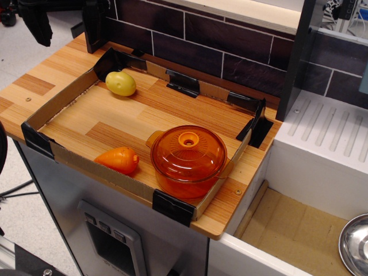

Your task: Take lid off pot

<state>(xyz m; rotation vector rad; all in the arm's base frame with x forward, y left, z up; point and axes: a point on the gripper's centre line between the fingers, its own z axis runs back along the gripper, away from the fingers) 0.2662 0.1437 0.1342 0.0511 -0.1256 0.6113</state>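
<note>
The see-through orange pot (185,183) stands at the front right corner of the wooden counter, inside a low cardboard border. The domed orange lid (198,155) sits closed on it, its ring knob (188,139) facing up. One flat side handle (153,138) shows at the pot's left. A dark shape at the top left corner looks like my gripper (35,22). It hangs far from the pot, above the counter's back left edge. Its fingers are not distinguishable.
An orange toy carrot (118,160) lies just left of the pot. A yellow toy potato (121,83) lies at the back left. The cardboard border (75,167) with black taped corners rings the work area. A silver bowl (355,244) sits in the sink at lower right.
</note>
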